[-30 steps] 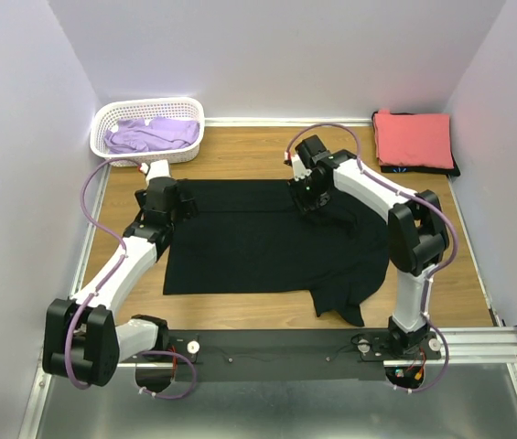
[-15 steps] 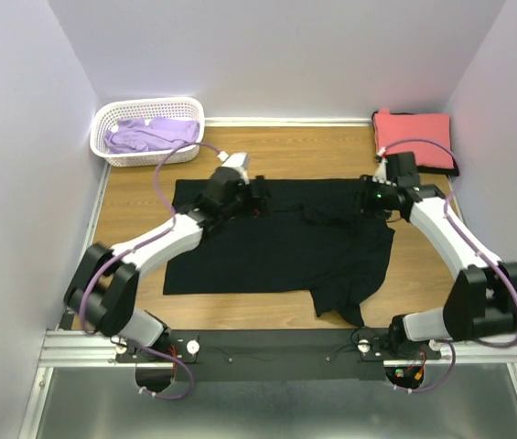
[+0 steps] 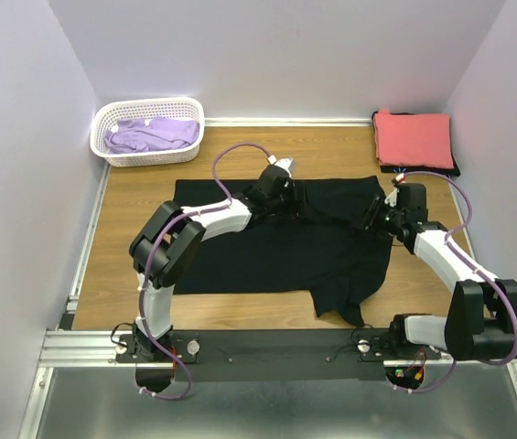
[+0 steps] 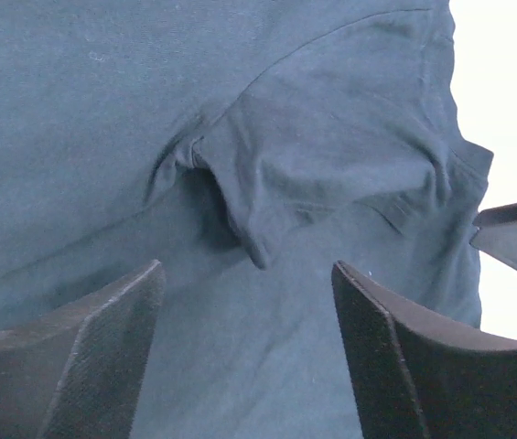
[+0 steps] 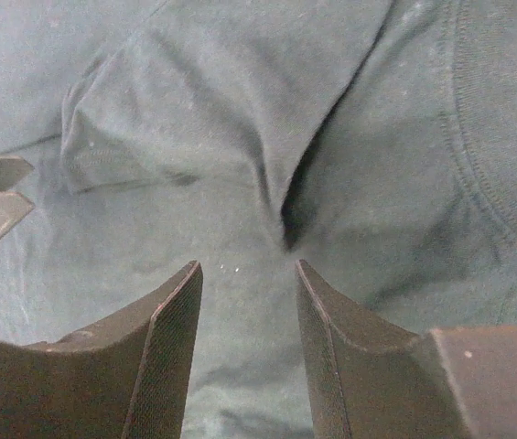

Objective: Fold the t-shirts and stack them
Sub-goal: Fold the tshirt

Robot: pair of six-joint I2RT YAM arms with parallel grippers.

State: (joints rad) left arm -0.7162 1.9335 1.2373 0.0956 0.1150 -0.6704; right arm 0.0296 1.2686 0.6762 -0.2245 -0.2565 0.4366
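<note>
The plain black t-shirt [image 3: 267,242] lies spread on the wooden table, rumpled at its far right, with a flap hanging toward the near edge. My left gripper [image 3: 296,194] is open just above a fold of the black fabric [image 4: 267,155], nothing between its fingers [image 4: 102,347]. My right gripper [image 3: 369,216] is open too, low over the fabric beside the ribbed collar [image 5: 487,137]. The two grippers face each other across the rumpled part. The coral-red t-shirt [image 3: 413,137] lies folded at the far right on a dark t-shirt [image 3: 423,169]. The lavender t-shirt [image 3: 153,134] sits in the basket.
The white lattice basket [image 3: 102,119] stands at the far left corner. Lavender walls close in the table on three sides. A metal rail [image 3: 267,343] with the arm bases runs along the near edge. Bare wood [image 3: 121,238] shows left of the shirt.
My left gripper has swept right along the shirt's far edge. My right gripper moved right, then a little nearer. The shirt's far right part lies about as it did before.
</note>
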